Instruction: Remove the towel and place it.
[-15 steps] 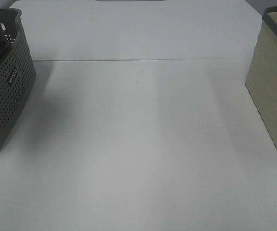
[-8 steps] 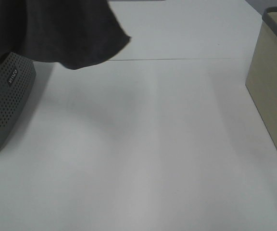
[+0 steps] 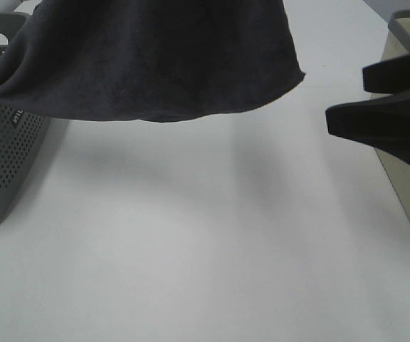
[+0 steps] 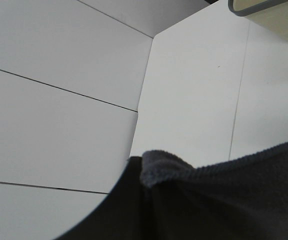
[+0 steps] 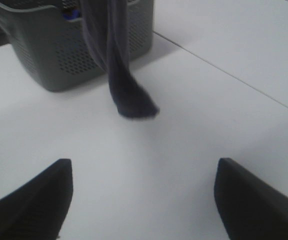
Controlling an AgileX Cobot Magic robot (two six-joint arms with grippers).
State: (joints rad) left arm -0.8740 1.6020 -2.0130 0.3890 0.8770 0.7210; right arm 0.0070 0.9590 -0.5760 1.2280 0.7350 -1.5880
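Note:
The dark charcoal-grey towel (image 3: 155, 57) hangs in the air over the far left and middle of the table, its lower edge clear of the white surface. One end still trails by the grey perforated basket (image 3: 6, 157). In the left wrist view the towel (image 4: 224, 200) bunches right at the camera and hides my left gripper's fingers, which hold it. My right gripper (image 3: 347, 96) is open and empty at the right, apart from the towel. The right wrist view shows its fingers (image 5: 34, 200) spread wide, with the towel (image 5: 121, 75) dangling ahead by the grey basket (image 5: 59, 50).
A beige basket (image 3: 404, 185) stands at the right edge, behind my right gripper; its rim shows in the left wrist view (image 4: 269, 10). Something blue (image 5: 71, 15) lies inside the grey basket. A seam line crosses the white table (image 3: 205, 249).
The towel has risen out of the grey basket and swung right across the table's far side. My right gripper has come into view from the right, open.

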